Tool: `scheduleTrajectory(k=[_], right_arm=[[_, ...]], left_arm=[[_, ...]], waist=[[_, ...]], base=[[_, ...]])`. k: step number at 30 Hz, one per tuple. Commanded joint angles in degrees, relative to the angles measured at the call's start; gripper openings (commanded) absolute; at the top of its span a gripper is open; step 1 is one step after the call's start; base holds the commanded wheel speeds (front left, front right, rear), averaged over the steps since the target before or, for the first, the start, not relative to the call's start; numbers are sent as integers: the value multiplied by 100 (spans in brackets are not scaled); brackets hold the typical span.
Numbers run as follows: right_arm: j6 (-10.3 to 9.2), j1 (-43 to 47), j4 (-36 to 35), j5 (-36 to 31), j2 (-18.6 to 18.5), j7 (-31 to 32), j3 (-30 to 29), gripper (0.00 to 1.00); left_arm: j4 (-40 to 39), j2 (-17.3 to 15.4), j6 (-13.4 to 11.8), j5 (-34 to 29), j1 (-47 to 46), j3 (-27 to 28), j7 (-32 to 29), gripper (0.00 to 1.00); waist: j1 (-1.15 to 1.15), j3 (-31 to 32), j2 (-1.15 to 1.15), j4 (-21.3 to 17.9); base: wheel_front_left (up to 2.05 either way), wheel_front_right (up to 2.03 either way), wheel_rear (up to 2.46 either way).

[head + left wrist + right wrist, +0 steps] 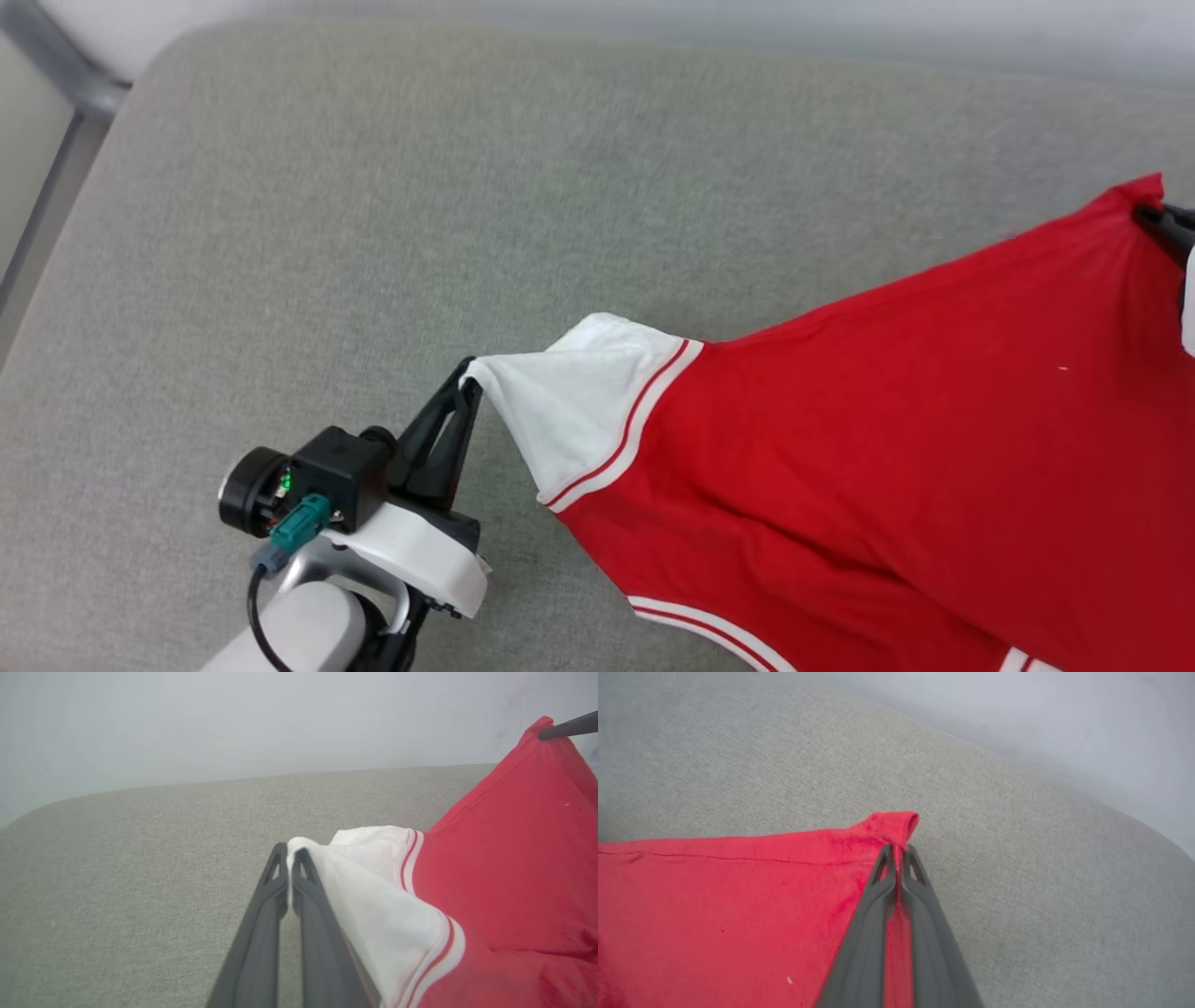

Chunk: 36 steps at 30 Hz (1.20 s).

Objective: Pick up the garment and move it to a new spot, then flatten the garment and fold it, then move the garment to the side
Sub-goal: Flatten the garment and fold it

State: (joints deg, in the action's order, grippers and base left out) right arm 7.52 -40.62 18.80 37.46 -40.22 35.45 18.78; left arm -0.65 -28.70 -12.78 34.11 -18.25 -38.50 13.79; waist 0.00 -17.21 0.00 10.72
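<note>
Two grips on red garment: L fingers pinch white sleeve, R fingers pinch red corner.

A grey woven-fabric table with a rounded far-left corner; beyond it a pale wall; a grey metal bar at far left.

The garment was red; sleeve white, trim striped red and white. Cushion speckled grey-beige.
</note>
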Motion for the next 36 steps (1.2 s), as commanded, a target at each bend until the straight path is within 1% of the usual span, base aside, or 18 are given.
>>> scheduleTrajectory(k=[1, 4, 7, 9, 14, 18, 21, 23, 25, 28, 32, 36], right_arm=[[-7, 127, -124, 120, 8, -308, 1, 0], [-7, 213, -324, 144, -91, -655, -3, 0], [-7, 269, -527, 169, -68, -966, -93, 0], [-6, 285, -596, 161, -58, -1051, -123, 0], [-7, 293, -982, 59, 3, -1372, -350, 0], [-7, 99, -1223, -89, 86, -1607, -599, 0], [-7, -104, -1354, -263, 137, -1656, -745, 0], [-7, -313, -1449, -352, 179, -1636, -828, 0], [-7, -556, -1514, -437, 230, -1618, -885, 0], [-8, -1053, -1571, -566, 255, -1594, -1032, 0], [-6, -1857, -1437, -652, 335, -1466, -1166, 0], [-7, -2799, -1143, -787, 466, -1396, -1215, 0]], left_arm=[[-32, -92, 19, -6, -98, 54, -9, 0], [-107, -189, 53, -43, -291, 117, -78, 0], [-206, -324, 89, -82, -567, 222, -178, 0], [-239, -366, 105, -109, -683, 261, -207, 0], [-413, -565, 221, -184, -1385, 468, -412, 0], [-509, -674, 394, -348, -2152, 520, -670, 0], [-538, -680, 524, -435, -2823, 606, -853, 0], [-537, -579, 627, -350, -3268, 691, -944, 0], [-458, -581, 747, -435, -3743, 718, -1017, 0], [-321, -456, 918, -471, -4489, 773, -1116, 0], [-62, -368, 1101, -574, -5511, 878, -1248, 0], [406, -270, 1325, -652, -6594, 956, -1376, 0]], waist=[[0, 332, 0, -177], [0, 530, 0, -274], [0, 681, 0, -377], [0, 722, 0, -413], [0, 808, 0, -583], [0, 717, 0, -696], [0, 536, 0, -762], [0, 351, 0, -799], [0, 160, 0, -833], [0, -183, 0, -859], [0, -634, 0, -883], [0, -1039, 0, -915]], base=[[0, 0, 0], [0, 0, 0], [0, 0, 0], [0, 0, 0], [0, 0, 0], [0, 0, 0], [0, 0, 0], [0, 0, 0], [0, 0, 0], [0, 0, 0], [0, 0, 0], [0, 0, 0]])
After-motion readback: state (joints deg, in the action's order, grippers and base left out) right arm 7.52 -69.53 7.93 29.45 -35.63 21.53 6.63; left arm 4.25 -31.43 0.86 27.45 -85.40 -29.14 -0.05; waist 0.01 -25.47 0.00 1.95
